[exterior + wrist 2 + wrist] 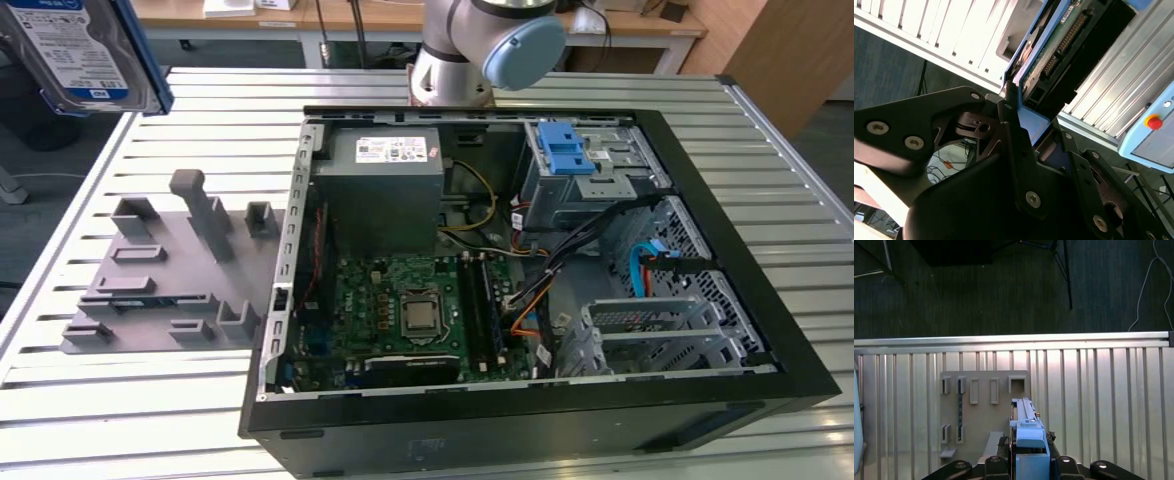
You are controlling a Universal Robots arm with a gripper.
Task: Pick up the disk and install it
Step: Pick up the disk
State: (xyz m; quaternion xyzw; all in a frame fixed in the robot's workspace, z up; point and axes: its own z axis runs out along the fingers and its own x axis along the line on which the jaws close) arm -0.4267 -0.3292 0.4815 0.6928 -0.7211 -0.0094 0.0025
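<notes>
We see the pincer [1027, 441] clenched on the disk [1023, 412], its fingers [1010, 125] pressing the blue carrier frame from either side (the green circuit-board face shows in the second wrist view). The disk stands edge-on between them, held clear above the table. Beneath the pincer lies the grey slotted holder board [984, 405] on the slatted table [1104, 400]. Well apart from the pincer, the open computer case [534, 250] rests on the same table.

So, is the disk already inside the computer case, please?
Out: the gripper clamps the disk, raised clear of the case, over the table.
</notes>
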